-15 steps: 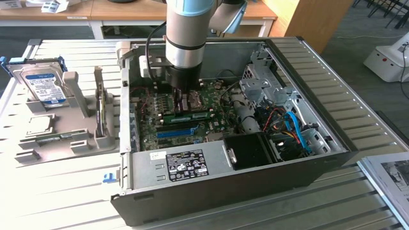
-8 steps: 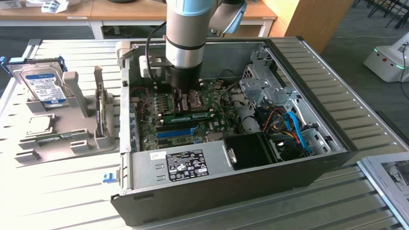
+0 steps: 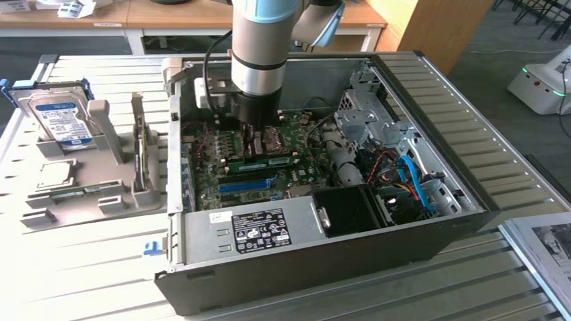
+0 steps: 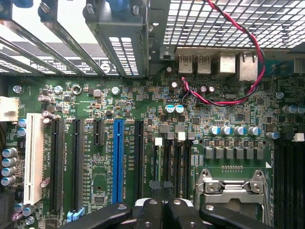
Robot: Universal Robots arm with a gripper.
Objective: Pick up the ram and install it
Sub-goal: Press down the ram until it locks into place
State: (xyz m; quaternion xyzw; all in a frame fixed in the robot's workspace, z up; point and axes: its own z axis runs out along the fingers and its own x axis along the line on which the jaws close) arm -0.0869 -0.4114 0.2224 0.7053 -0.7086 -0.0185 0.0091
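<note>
Pincer closed above ram on motherboard, red-black wires and blue slot nearby.

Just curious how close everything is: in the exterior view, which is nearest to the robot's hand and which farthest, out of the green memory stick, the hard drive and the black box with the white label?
1. Green memory stick, right below the hand.
2. Black box with the white label, at the case's front.
3. Hard drive, outside the case, on the exterior view's left.

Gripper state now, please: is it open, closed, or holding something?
Gripper: closed, low over the motherboard by the ram; a grip on it cannot be told.
</note>
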